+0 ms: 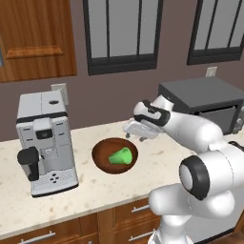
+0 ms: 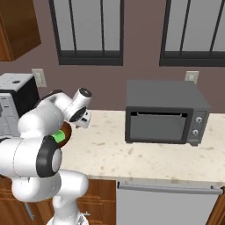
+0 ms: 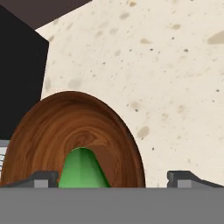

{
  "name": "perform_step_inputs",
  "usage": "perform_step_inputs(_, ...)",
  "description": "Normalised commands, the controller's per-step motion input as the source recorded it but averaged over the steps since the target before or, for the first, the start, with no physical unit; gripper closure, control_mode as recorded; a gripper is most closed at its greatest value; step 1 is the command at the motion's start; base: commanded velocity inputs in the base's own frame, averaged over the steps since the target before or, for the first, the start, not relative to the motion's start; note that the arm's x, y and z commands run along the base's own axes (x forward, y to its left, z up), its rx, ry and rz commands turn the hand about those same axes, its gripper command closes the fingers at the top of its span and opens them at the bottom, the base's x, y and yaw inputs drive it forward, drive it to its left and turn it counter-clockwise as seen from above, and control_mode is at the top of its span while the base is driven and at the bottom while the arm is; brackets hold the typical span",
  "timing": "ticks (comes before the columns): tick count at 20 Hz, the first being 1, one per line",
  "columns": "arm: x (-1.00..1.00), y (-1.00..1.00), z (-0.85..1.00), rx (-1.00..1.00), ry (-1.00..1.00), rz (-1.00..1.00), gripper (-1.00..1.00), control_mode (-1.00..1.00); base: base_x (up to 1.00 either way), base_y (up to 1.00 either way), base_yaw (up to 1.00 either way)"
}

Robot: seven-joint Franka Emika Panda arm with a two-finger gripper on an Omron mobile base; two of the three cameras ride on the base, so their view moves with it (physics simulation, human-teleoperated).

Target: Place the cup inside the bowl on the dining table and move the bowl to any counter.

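The dark brown wooden bowl (image 1: pixel 106 151) (image 3: pixel 65 127) rests on the beige speckled counter (image 1: pixel 102 188) (image 2: pixel 132 154) between the coffee machine and the toaster oven. Inside it the green cup (image 1: pixel 121 157) (image 3: pixel 82 171) lies on its side. My gripper (image 1: pixel 136 129) (image 2: pixel 83 118) (image 3: pixel 113 179) hangs just above the bowl's back right edge, open, its fingertips (image 3: pixel 42 178) far apart, the cup and the bowl's near rim in the gap between them. In the right base view my arm hides most of the bowl (image 2: pixel 67 130), leaving a strip of the cup (image 2: pixel 58 136). The dining table is out of view.
A white coffee machine (image 1: pixel 45 143) (image 2: pixel 13 105) stands left of the bowl. A black toaster oven (image 1: pixel 205 102) (image 2: pixel 165 112) stands at the right against the wall. Wooden cabinets with metal handles (image 1: pixel 138 209) run below the counter.
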Motion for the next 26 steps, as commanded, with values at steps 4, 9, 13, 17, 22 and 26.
perform_step_inputs(4, -0.33, 0.00, 0.25, -0.02, 0.00, 0.00, -1.00, -1.00, 0.00, 0.00, 0.00)
perform_step_inputs(9, -0.53, 0.00, 0.16, 0.00, -0.01, 0.00, -1.00, -1.00, 0.00, 0.00, 0.00)
perform_step_inputs(13, -0.64, -0.02, 0.06, 0.00, -0.08, 0.00, -1.00, -1.00, 0.00, 0.00, 0.00)
perform_step_inputs(17, -0.65, -0.05, 0.04, 0.00, -0.12, 0.00, -1.00, -1.00, 0.00, 0.00, 0.00)
perform_step_inputs(22, -0.62, -0.04, 0.05, 0.00, -0.16, 0.00, -1.00, -1.00, 0.00, 0.00, 0.00)
perform_step_inputs(26, -0.54, 0.00, 0.00, -0.01, -0.15, 0.00, -1.00, -1.00, 0.00, 0.00, 0.00)
